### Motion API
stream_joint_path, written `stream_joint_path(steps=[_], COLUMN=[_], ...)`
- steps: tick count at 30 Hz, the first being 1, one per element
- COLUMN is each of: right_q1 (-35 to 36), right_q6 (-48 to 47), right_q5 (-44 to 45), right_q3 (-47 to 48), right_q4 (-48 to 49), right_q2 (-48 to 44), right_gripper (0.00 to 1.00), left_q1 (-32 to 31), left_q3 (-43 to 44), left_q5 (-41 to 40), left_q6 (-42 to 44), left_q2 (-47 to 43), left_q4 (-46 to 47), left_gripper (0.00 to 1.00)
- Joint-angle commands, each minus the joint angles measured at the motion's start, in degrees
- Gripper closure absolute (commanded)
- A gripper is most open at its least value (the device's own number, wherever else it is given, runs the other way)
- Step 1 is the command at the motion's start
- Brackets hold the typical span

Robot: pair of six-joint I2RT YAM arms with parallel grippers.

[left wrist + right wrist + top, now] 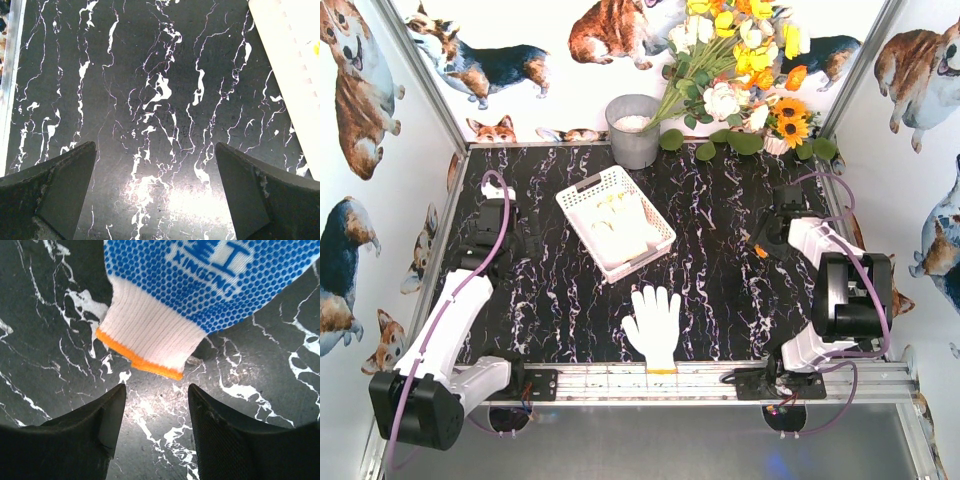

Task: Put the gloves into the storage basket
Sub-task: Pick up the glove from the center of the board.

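Near the blue-dotted glove [200, 285], right tool [157, 390] points down, half-open, empty; left tool [155, 146] gapes empty

Bright, even light comes from overhead. Across the black marble table [720, 290] shadows stay short and soft. In the left wrist view a white glare patch blooms on the table's near part, and the storage basket [292, 65] at the table's right side is washed out. The blue-dotted glove [215, 270] is sharp; the right gripper [157, 392] is dark and slightly soft.
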Motion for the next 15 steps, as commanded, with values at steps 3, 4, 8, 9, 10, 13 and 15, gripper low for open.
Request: stream_joint_path(steps=[3, 4, 8, 9, 10, 13, 15], right_q1=[-3.16, -3.69, -4.49, -4.41, -4.51, -4.54, -4.5], right_q6=[0.8, 0.87, 0.87, 0.83, 0.83, 0.34, 0.22], right_q5=[1.02, 0.52, -1.09, -1.4, -1.8, -2.99, -3.15], right_q3=[2.39, 2.37, 2.52, 2.82, 3.19, 4.5, 4.58], right_q4=[4.67, 4.95, 5.7, 5.6, 5.26, 3.71, 3.66], right_q2=[1.44, 1.7, 2.93, 3.5, 4.25, 6.63, 7.77], right_gripper=[0.48, 0.49, 0.5, 0.51, 0.52, 0.58, 0.6], left_q1=[1.09, 1.09, 1.12, 1.15, 1.17, 1.13, 1.15], left_q3=[-0.37, -0.37, -0.54, -0.48, -0.46, -0.37, -0.37], left_q5=[0.47, 0.47, 0.69, 0.73, 0.81, 0.82, 0.78], left_q6=[0.67, 0.65, 0.65, 0.65, 0.69, 0.65, 0.71], left_q2=[0.56, 0.5, 0.43, 0.52, 0.62, 0.91, 0.92], left_q4=[1.21, 1.22, 1.43, 1.44, 1.43, 1.37, 1.36], left_gripper=[0.0, 0.0, 0.0, 0.0, 0.0, 0.0, 0.0])
